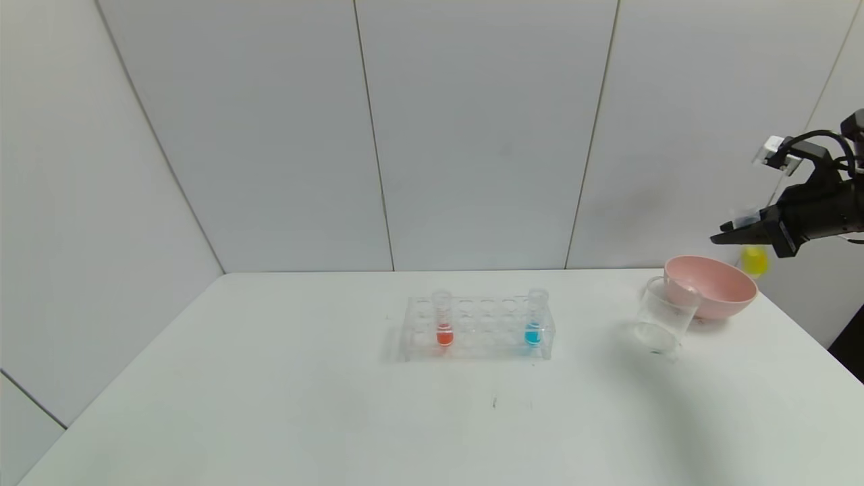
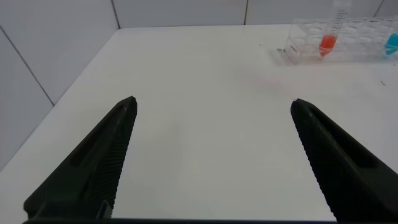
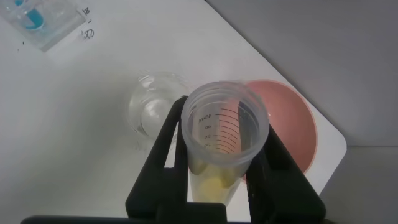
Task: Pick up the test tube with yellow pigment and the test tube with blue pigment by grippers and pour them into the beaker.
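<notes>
Right gripper (image 1: pixel 736 233) squeezes the small clear tube of yellow liquid (image 3: pixel 222 140) upright, high beside the clear beaker (image 1: pixel 665 317), so nothing spills before pouring.

The head view looks down across the surface (image 1: pixel 270 405) from afar. Both wrist views sit close behind their pincers; all three share the rack (image 1: pixel 478 327).

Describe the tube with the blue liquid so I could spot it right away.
Look at the clear plastic rack in the middle of the white table. Two tubes stand in it, one near each end. The blue tube is at the end nearer the beaker and pink bowl; the other tube holds orange-red liquid.
</notes>
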Action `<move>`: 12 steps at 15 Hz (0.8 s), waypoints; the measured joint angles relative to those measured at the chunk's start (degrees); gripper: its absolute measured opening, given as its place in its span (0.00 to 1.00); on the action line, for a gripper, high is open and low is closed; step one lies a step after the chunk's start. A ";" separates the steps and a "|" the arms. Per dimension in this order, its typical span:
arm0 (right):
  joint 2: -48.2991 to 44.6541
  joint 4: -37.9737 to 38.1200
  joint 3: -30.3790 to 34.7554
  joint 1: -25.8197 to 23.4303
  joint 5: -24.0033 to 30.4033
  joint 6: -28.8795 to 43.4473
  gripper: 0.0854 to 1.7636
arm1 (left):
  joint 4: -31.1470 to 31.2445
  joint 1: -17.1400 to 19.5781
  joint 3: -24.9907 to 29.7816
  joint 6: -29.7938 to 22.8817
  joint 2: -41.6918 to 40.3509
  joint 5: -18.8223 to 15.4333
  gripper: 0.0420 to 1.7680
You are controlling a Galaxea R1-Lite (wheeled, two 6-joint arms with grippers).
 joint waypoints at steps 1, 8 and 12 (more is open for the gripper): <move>1.16 2.90 -2.56 0.28 -2.19 -1.76 0.30 | 0.00 0.00 0.00 0.00 0.00 0.00 1.00; 4.44 4.00 -5.49 3.80 -12.35 -10.65 0.30 | 0.00 0.00 0.00 0.02 0.00 0.00 1.00; 4.74 4.97 -5.51 5.24 -14.86 -13.93 0.30 | 0.00 0.00 0.00 0.00 0.00 0.00 1.00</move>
